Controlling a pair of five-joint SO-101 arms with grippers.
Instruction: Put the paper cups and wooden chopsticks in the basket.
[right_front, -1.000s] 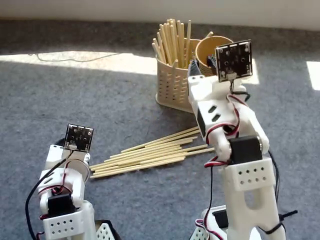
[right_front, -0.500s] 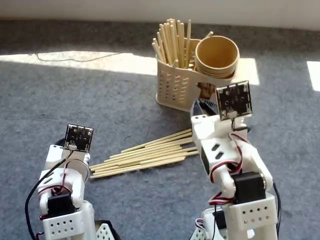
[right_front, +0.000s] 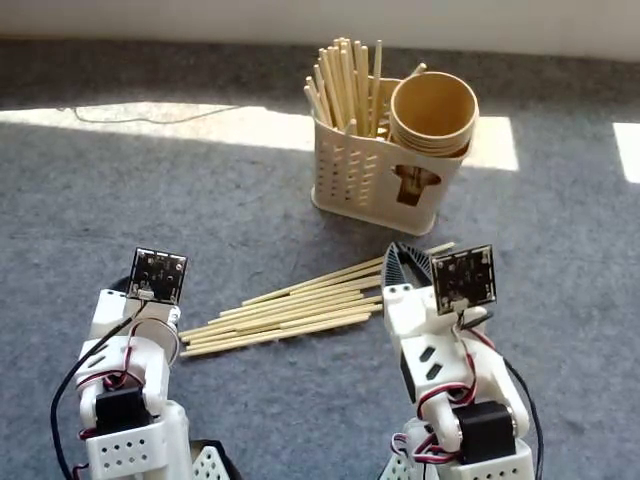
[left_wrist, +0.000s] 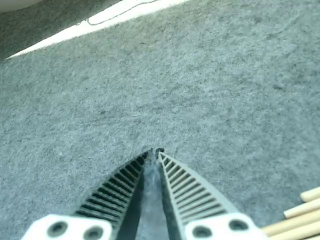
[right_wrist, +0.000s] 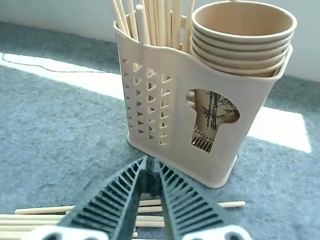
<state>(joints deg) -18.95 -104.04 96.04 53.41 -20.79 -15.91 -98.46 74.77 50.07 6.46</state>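
The left gripper and right gripper are both clenched on nothing; cups sit in the basket at upper centre, loose chopsticks lie mid-frame below it.

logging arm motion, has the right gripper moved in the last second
Yes. In the high view the right gripper has pulled back from the basket toward its base, now at the end of the loose chopsticks.

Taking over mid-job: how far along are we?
Done: stacked tan paper cups and a bundle of upright wooden chopsticks stand in the beige perforated plastic basket. In hand: nothing; left gripper and right gripper have jaws shut, empty. Left: a row of loose wooden chopsticks on the grey carpet.
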